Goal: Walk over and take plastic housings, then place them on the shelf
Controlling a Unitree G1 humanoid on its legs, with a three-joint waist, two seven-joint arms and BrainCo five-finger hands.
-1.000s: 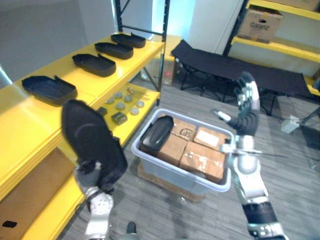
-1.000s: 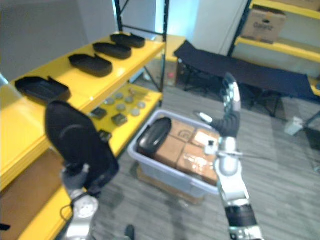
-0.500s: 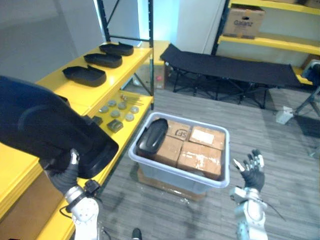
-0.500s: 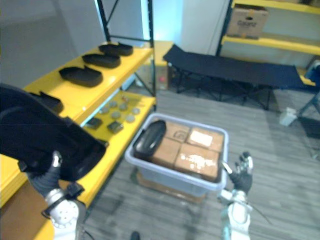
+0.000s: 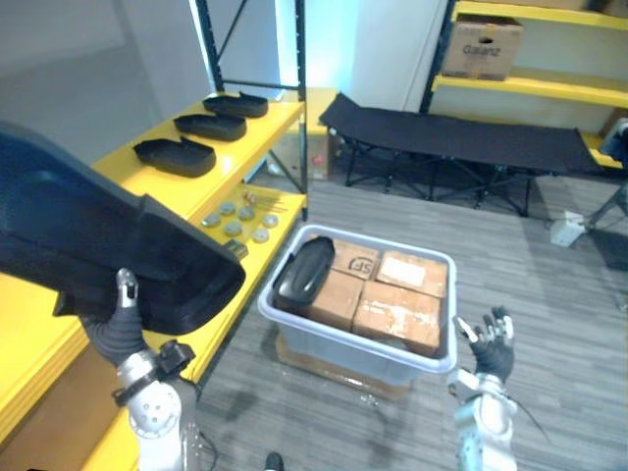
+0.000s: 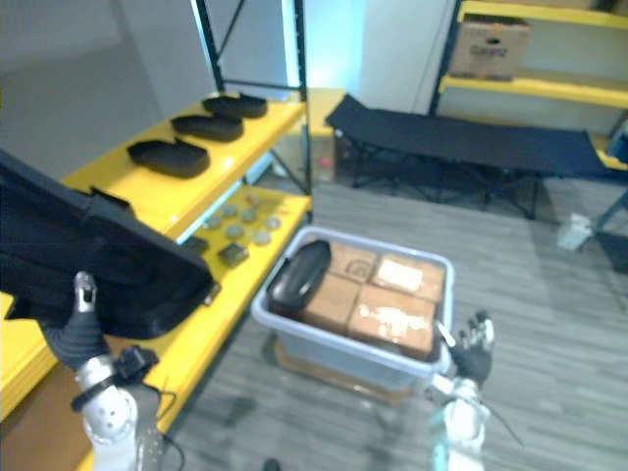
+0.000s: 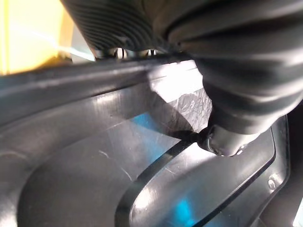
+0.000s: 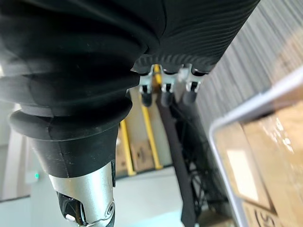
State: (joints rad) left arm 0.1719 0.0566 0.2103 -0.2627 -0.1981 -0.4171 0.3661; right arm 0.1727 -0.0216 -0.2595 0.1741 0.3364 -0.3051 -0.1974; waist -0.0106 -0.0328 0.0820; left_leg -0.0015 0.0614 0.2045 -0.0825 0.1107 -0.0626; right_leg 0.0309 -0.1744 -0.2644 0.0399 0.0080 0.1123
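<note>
My left hand (image 5: 120, 329) is shut on a large black plastic housing (image 5: 108, 245), held up over the front edge of the yellow shelf (image 5: 39, 304) on my left. In the left wrist view my thumb (image 7: 227, 137) presses into the housing's hollow inside (image 7: 94, 179). A second housing (image 5: 302, 269) lies on the cardboard boxes (image 5: 394, 306) in the grey bin (image 5: 334, 339). Three more housings (image 5: 174, 155) sit in a row on the shelf top. My right hand (image 5: 488, 348) hangs open, fingers spread, low by the bin's near right corner.
Small round metal parts (image 5: 240, 214) lie on the lower yellow shelf board. A black folding cot (image 5: 461, 137) stands behind the bin. A second yellow rack with a cardboard box (image 5: 481, 44) is at the back right. Grey floor lies to the bin's right.
My right hand has dropped from high above the bin to low beside it. The held housing has risen and tipped flatter over the shelf edge. The camera has shifted too.
</note>
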